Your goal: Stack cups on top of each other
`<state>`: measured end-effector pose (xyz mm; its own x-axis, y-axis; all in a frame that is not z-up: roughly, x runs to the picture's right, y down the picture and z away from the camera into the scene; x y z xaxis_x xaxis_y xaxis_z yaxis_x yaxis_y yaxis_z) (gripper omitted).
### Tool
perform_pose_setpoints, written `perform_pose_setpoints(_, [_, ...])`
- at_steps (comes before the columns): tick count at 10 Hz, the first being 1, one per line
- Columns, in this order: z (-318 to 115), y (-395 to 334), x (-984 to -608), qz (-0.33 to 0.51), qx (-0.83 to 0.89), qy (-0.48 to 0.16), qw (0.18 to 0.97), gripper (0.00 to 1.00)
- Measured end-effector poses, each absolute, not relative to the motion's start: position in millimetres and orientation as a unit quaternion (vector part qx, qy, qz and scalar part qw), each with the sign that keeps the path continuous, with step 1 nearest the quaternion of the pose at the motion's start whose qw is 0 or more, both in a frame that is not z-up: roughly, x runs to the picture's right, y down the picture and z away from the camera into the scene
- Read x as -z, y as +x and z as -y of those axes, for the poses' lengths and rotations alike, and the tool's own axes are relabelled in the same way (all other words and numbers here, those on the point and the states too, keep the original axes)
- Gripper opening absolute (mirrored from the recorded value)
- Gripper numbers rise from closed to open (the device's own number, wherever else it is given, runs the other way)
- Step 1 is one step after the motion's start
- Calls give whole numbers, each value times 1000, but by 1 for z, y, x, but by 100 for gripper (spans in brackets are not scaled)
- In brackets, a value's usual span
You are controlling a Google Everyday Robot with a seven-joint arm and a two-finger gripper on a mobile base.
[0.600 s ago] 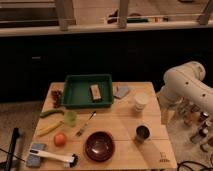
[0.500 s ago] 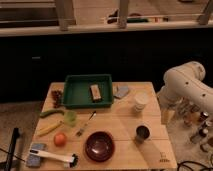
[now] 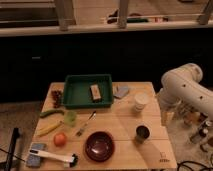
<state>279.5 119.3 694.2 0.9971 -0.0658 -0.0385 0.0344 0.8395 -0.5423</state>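
A cream-white cup (image 3: 141, 101) stands at the right side of the wooden table (image 3: 120, 117). A smaller dark cup with a shiny rim (image 3: 142, 132) stands apart in front of it, near the right front. A pale green cup (image 3: 71, 116) stands at the left, beside a fork (image 3: 86, 123). All three stand separately. The white arm (image 3: 182, 87) hangs beside the table's right edge. Its gripper (image 3: 164, 120) points down just off that edge, to the right of the cream and dark cups, and holds nothing I can see.
A wide dark red bowl (image 3: 99, 146) sits at the front centre. A green tray (image 3: 89, 80) with a small block stands at the back. Grapes (image 3: 57, 97), a banana (image 3: 49, 129), an orange fruit (image 3: 60, 139) and a brush (image 3: 50, 157) lie at the left.
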Motion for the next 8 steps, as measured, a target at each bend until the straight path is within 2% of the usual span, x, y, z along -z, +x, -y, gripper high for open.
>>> perform_pose_setpoints(8, [-131,275,-701,-34,94,-288,952,80])
